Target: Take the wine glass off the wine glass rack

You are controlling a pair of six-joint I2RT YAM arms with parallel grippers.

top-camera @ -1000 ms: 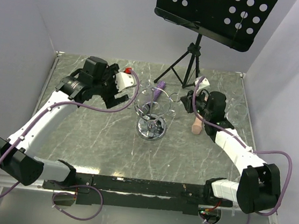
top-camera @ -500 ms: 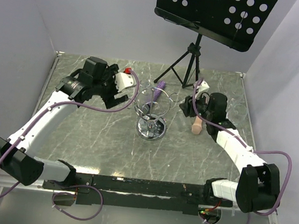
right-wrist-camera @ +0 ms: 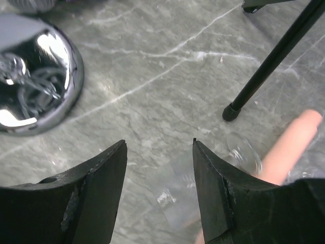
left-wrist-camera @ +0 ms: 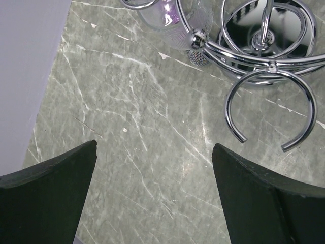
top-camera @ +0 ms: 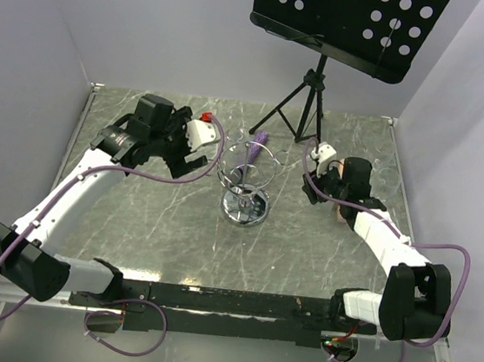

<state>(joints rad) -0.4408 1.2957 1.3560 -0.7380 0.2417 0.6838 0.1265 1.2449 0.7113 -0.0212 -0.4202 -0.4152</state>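
The chrome wine glass rack (top-camera: 247, 190) stands mid-table, and a clear wine glass hangs from its far loops. In the left wrist view the rack (left-wrist-camera: 269, 46) and that glass (left-wrist-camera: 163, 12) lie ahead of my open left gripper (left-wrist-camera: 155, 146), which is empty. My left gripper (top-camera: 193, 165) hovers just left of the rack. My right gripper (top-camera: 311, 189) is open to the right of the rack. Below its jaws (right-wrist-camera: 159, 143), a clear wine glass lies on the table beside a thick peach-coloured stick, not gripped.
A black music stand (top-camera: 347, 23) on a tripod (top-camera: 308, 101) stands at the back; one tripod leg (right-wrist-camera: 269, 61) is close to the right gripper. The rack's disc base (right-wrist-camera: 35, 81) is left of the right fingers. White walls close the left, back and right sides.
The right gripper has opened and let go of the clear wine glass, and its wrist has swung nearer and to the right, over the glass. The left arm has not moved.
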